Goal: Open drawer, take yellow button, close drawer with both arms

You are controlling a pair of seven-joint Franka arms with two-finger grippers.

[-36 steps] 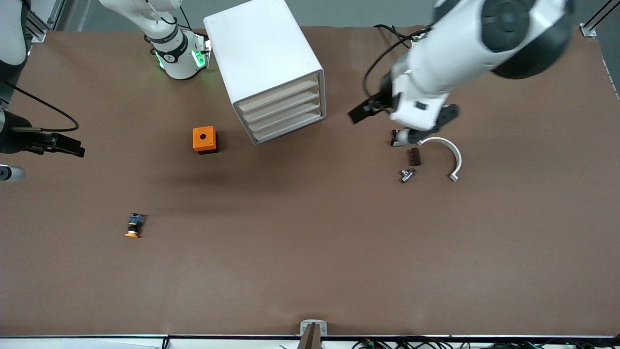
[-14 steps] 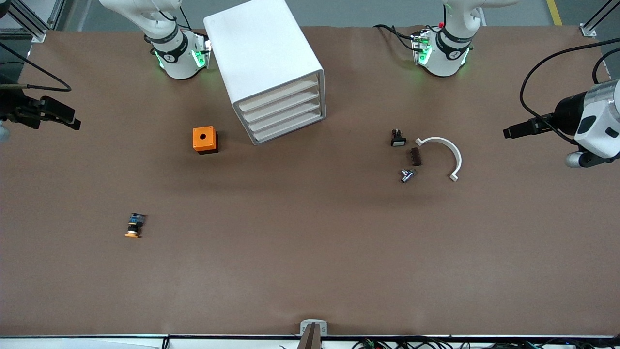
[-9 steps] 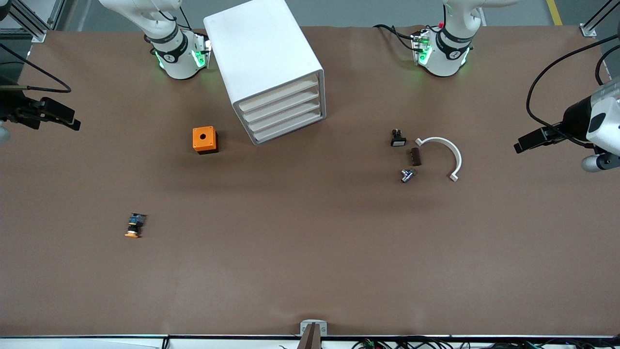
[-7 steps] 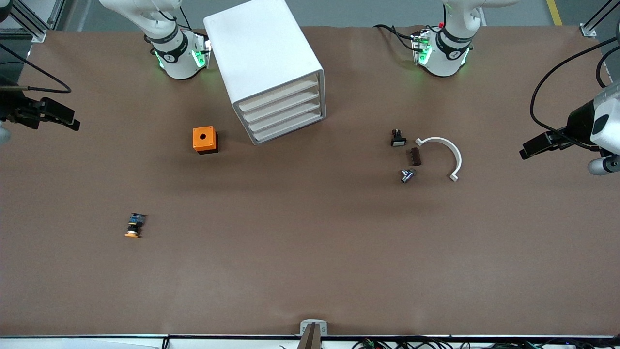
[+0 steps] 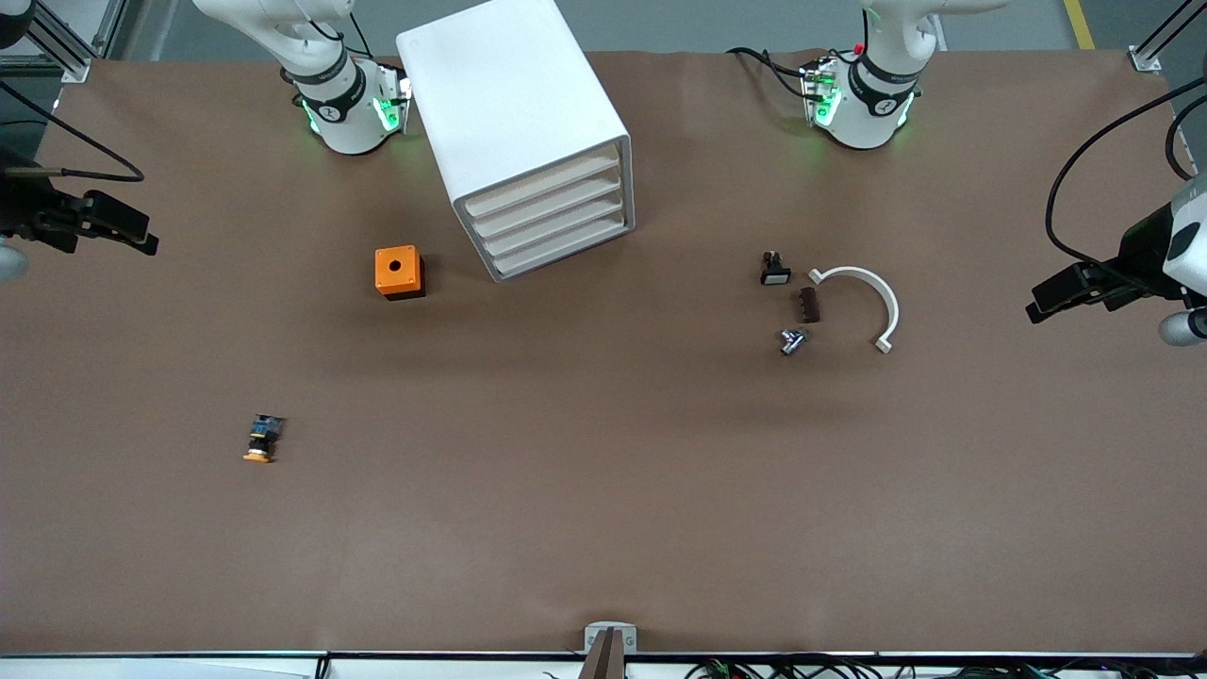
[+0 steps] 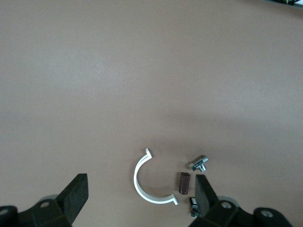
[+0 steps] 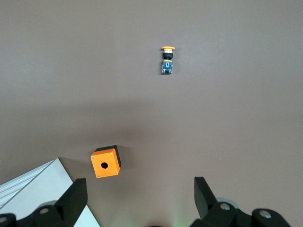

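Both pincers hang open and empty: left pincer (image 6: 139, 198) over the counter's (image 5: 603, 490) left-arm end, right pincer (image 7: 137, 198) over its right-arm end; button (image 5: 261, 439) lies untouched.

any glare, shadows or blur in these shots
Front view: sharp, evenly lit, soft dark bands of shadow on the table, green glow at both arm bases. Left wrist view: a broad soft shadow near the white curved piece. Right wrist view: another near the orange cube; no glare.

The brown table (image 5: 603, 490) carries a white drawer cabinet (image 5: 517, 132), an orange cube (image 5: 399, 272), the button (image 5: 261, 439) and a white curved clip (image 5: 863, 300).
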